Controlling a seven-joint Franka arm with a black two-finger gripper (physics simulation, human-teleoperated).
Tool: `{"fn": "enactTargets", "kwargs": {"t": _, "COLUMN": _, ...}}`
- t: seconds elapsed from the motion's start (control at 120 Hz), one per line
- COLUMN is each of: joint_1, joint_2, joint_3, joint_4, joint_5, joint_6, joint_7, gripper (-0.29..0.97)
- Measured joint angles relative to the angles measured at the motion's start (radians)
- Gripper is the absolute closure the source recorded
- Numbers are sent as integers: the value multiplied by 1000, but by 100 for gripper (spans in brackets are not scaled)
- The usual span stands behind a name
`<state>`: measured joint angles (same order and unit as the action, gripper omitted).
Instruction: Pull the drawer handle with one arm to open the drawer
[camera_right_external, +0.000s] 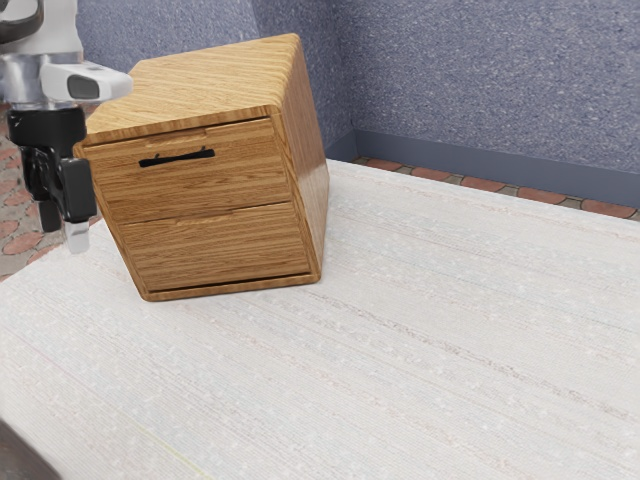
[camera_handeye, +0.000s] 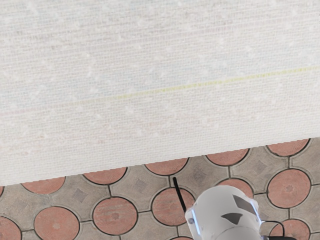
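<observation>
Bench (camera_right_external: 420, 360): your gripper (camera_right_external: 72, 232), aperture indeterminate, hangs beside the drawer (camera_right_external: 200, 185), off its handle (camera_right_external: 177, 157). Approach sideways and you may strike the cabinet (camera_right_external: 312, 150).

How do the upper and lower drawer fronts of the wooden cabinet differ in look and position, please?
The upper drawer front carries a slim black handle; the lower drawer front shows none. The upper drawer front sits just under the top of the cabinet, while the lower drawer front sits close to the table. Both share the same striped wood grain.
</observation>
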<state>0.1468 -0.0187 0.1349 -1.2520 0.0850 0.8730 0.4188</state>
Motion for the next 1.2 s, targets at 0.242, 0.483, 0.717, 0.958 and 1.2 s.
{"fn": "enactTargets", "kwargs": {"t": 0.242, "joint_1": -108, "joint_2": 8, "joint_3": -3, "joint_4": -6, "joint_5": 57, "joint_6": 231, "joint_7": 212, "gripper": 0}}
{"fn": "enactTargets", "kwargs": {"t": 0.483, "joint_1": 66, "joint_2": 17, "joint_3": -278, "joint_4": 38, "joint_5": 75, "joint_6": 370, "joint_7": 387, "gripper": 0}}
{"fn": "enactTargets", "kwargs": {"t": 0.717, "joint_1": 33, "joint_2": 23, "joint_3": -165, "joint_4": -65, "joint_5": 121, "joint_6": 584, "joint_7": 568, "gripper": 0}}
{"fn": "enactTargets", "kwargs": {"t": 0.958, "joint_1": 233, "joint_2": 31, "joint_3": -48, "joint_4": -129, "joint_5": 130, "joint_6": 735, "joint_7": 696, "gripper": 14}}
{"fn": "enactTargets", "kwargs": {"t": 1.2, "joint_1": 39, "joint_2": 121, "joint_3": -45, "joint_4": -1, "joint_5": 129, "joint_6": 789, "joint_7": 798, "gripper": 19}}
